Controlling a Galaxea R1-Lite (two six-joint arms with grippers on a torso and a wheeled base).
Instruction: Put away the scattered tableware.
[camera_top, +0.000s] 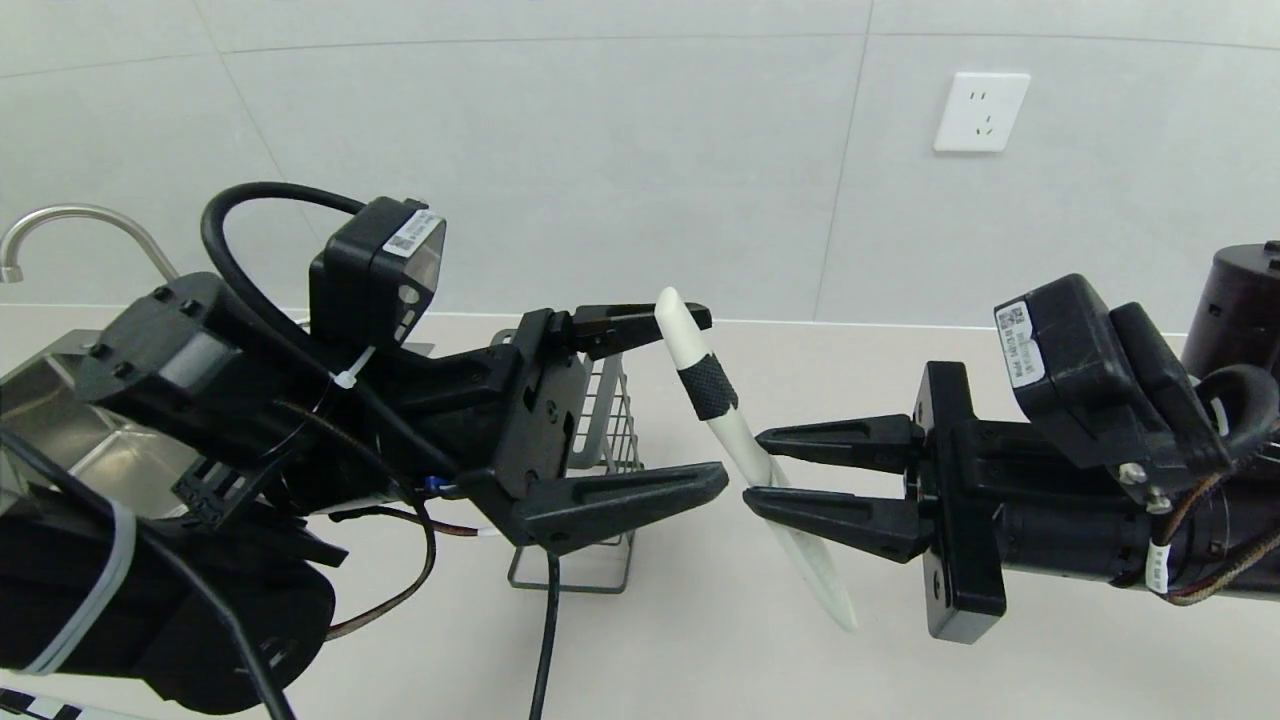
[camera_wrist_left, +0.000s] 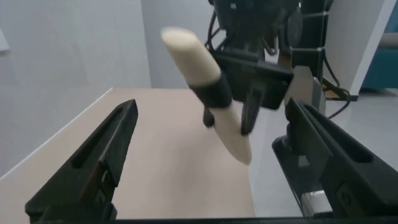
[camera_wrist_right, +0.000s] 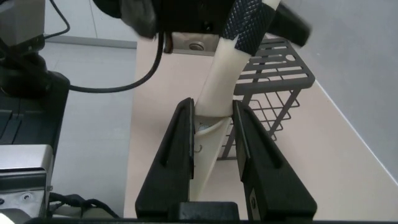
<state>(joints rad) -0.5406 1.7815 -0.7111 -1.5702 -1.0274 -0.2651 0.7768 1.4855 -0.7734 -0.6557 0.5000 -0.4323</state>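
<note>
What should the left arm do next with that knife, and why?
Probably close the left gripper on the black grip band of the white knife. It is open, straddling the handle, while the right gripper is shut on the blade end, holding the knife tilted in the air near the wire rack. It looks like a handover.

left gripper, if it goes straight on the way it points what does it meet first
Likely the white knife held in the right gripper: its handle stands just ahead, between the left gripper's open fingers, though depth is unclear.
</note>
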